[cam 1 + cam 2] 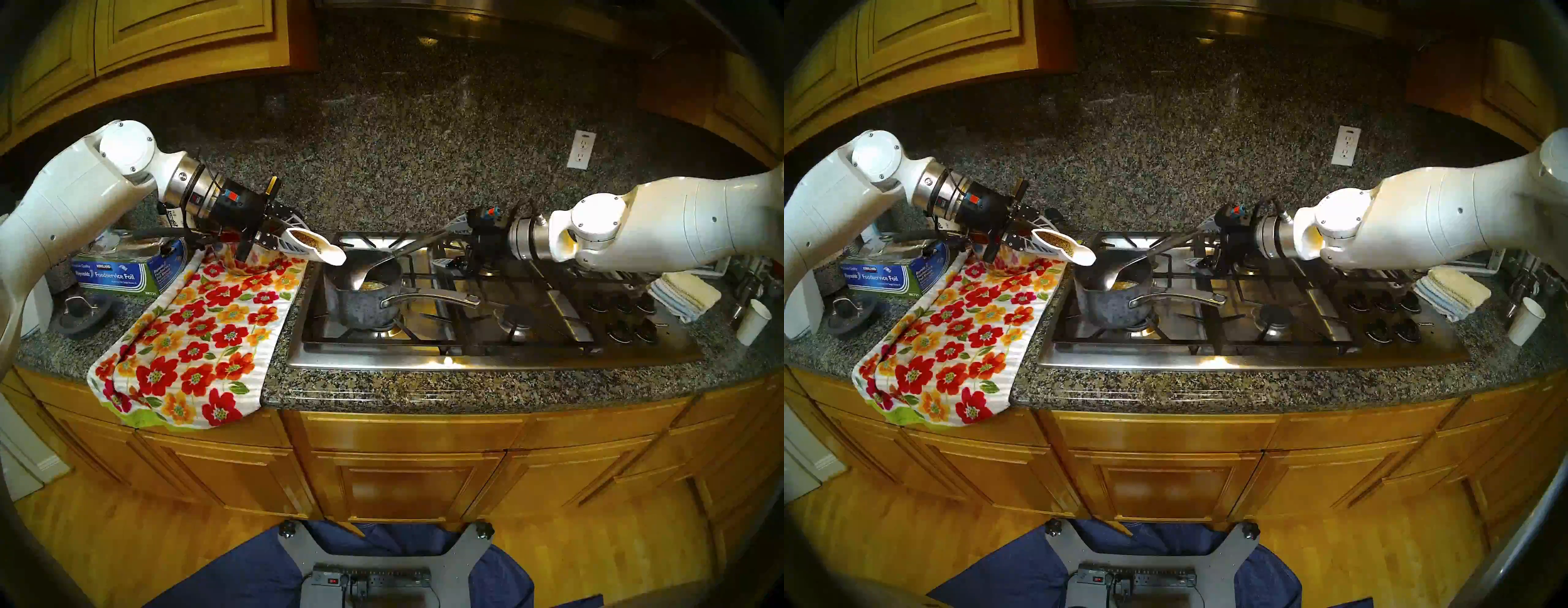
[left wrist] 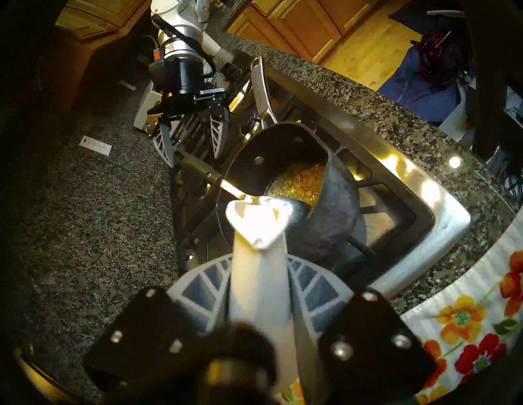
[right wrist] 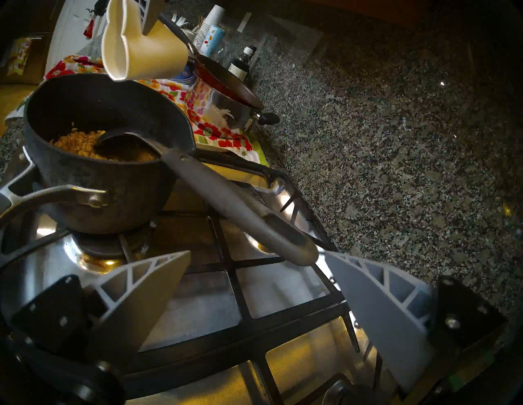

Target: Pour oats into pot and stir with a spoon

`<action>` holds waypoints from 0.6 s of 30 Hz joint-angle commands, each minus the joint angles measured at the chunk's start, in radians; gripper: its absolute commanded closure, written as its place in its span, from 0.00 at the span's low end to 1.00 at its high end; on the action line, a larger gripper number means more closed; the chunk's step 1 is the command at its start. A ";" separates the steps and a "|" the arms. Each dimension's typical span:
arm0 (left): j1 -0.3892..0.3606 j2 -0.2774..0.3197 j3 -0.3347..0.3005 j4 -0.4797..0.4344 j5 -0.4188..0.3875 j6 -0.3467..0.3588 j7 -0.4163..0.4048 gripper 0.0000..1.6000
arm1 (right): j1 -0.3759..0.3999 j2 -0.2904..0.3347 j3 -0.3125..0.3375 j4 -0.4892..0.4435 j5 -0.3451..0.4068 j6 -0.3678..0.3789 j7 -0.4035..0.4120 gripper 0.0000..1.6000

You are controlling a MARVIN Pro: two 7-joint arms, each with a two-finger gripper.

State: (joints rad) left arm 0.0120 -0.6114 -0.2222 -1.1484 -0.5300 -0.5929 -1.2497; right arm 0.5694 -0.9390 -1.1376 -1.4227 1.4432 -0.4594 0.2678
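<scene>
A speckled granite worktop (image 1: 424, 390) carries a steel gas hob (image 1: 488, 352) and a floral towel (image 1: 203, 339). The pot (image 1: 360, 305) sits on a burner holding oats (image 3: 82, 144) and the spoon (image 3: 226, 195). The left tool (image 1: 292, 244) clamps a squashed paper cup (image 1: 322, 250); the right tool (image 3: 254, 282) gapes beside the spoon's handle.

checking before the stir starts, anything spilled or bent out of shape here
The paper cup in the left gripper is squeezed flat, its rim creased into a heart shape, some oats still inside. No spill shows around the pot.
</scene>
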 commanded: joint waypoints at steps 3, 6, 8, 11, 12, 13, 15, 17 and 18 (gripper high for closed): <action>-0.113 -0.023 -0.007 0.015 -0.013 -0.005 -0.098 0.66 | 0.033 0.000 0.019 0.011 0.000 -0.009 -0.003 0.00; -0.130 -0.032 0.002 0.022 -0.011 -0.007 -0.097 0.66 | 0.033 -0.001 0.018 0.011 0.000 -0.009 -0.003 0.00; -0.138 -0.037 0.010 0.025 -0.009 -0.010 -0.091 0.66 | 0.033 -0.001 0.018 0.011 0.000 -0.009 -0.003 0.00; -0.153 -0.046 0.028 0.032 -0.007 -0.016 -0.101 0.66 | 0.033 -0.001 0.018 0.011 0.000 -0.009 -0.003 0.00; -0.156 -0.048 0.036 0.032 -0.004 -0.018 -0.086 0.66 | 0.033 -0.001 0.018 0.011 0.001 -0.009 -0.003 0.00; -0.159 -0.049 0.041 0.032 -0.005 -0.020 -0.087 0.66 | 0.033 -0.001 0.018 0.011 0.001 -0.009 -0.003 0.00; -0.166 -0.052 0.052 0.033 -0.005 -0.026 -0.101 0.66 | 0.033 -0.001 0.018 0.011 0.001 -0.009 -0.003 0.00; -0.172 -0.053 0.068 0.033 -0.003 -0.031 -0.083 0.66 | 0.033 -0.001 0.018 0.011 0.001 -0.009 -0.003 0.00; -0.175 -0.053 0.075 0.033 -0.002 -0.034 -0.078 0.66 | 0.033 -0.001 0.018 0.011 0.001 -0.009 -0.003 0.00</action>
State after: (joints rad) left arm -0.0789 -0.6508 -0.1640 -1.1124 -0.5281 -0.6147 -1.2274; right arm 0.5694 -0.9396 -1.1383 -1.4226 1.4443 -0.4594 0.2678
